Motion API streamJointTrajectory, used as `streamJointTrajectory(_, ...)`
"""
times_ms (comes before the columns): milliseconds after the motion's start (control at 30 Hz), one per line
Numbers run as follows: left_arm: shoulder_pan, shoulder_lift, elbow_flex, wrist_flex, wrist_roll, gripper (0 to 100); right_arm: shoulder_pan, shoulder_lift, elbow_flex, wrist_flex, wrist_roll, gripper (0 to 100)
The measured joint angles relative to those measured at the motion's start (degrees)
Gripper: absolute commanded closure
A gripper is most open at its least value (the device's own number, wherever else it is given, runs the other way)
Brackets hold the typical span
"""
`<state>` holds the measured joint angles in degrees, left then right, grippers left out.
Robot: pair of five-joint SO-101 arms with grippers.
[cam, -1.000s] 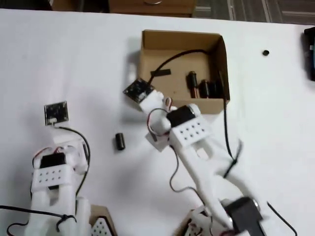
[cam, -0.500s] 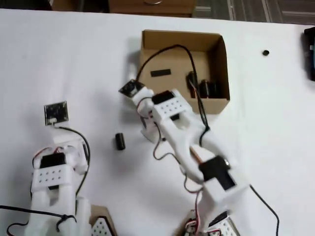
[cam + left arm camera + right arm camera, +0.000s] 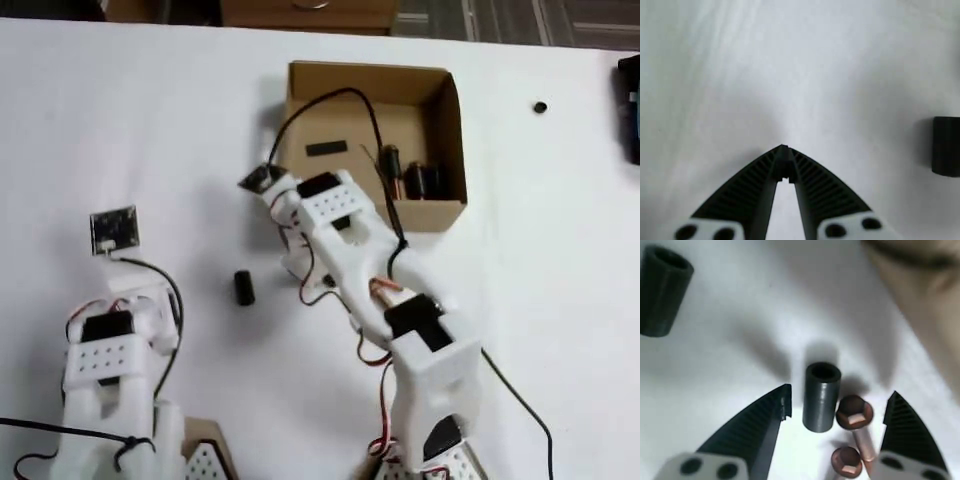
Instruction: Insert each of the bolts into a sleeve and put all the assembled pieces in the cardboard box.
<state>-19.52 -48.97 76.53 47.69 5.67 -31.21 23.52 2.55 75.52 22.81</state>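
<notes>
Surface: white table (image 3: 560,300), matte and smooth, with soft grey shadows under the parts.
Room: beyond the far table edge, grey striped floor (image 3: 510,20) and a brown block (image 3: 300,12), kind not clear.
Cardboard box (image 3: 300,110): plain brown card, square, open on top, at the far middle of the table.
Assembled pieces (image 3: 415,180): dark cylinders with copper ends, clustered against the box's right wall.
Black strip (image 3: 327,148): flat, on the box floor, apart from the pieces.
Right gripper (image 3: 840,392): spread wide, grasping nothing; ribbed black fingers (image 3: 765,425) on a white plastic body, low over the table just outside the box.
Standing sleeve (image 3: 821,397): matte black tube, on end with the open mouth up, between the spread fingers and touching neither.
Bolts (image 3: 855,415): two, copper-coloured, with flanged hex heads, lying just beside the standing sleeve on the table.
Far sleeve (image 3: 662,290): same black tube, tilted, well apart from the fingers.
Loose sleeve (image 3: 244,287): on bare table between the two arms, touching nothing.
Left gripper (image 3: 784,149): clenched, tips meeting, nothing between them, above bare table.
Left arm (image 3: 100,370): white plastic, near edge of the table, well apart from the box.
Small black dot (image 3: 540,106): alone on the table right of the box.
</notes>
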Motion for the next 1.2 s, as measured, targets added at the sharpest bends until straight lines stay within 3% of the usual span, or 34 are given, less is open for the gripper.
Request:
streamJointTrajectory(167, 0.00, 0.00, 0.00, 0.00, 0.00, 98, -0.44, -5.54, -0.18, 2.55, 0.00, 71.1)
streamJointTrajectory(467, 0.00, 0.00, 0.00, 0.00, 0.00, 98, -3.96, -8.53, -0.18, 5.36, -1.76, 84.1)
streamJointTrajectory(1200, 0.00, 0.00, 0.00, 0.00, 0.00, 98, -0.97, -6.42, 3.52, 2.81, -0.70, 84.3)
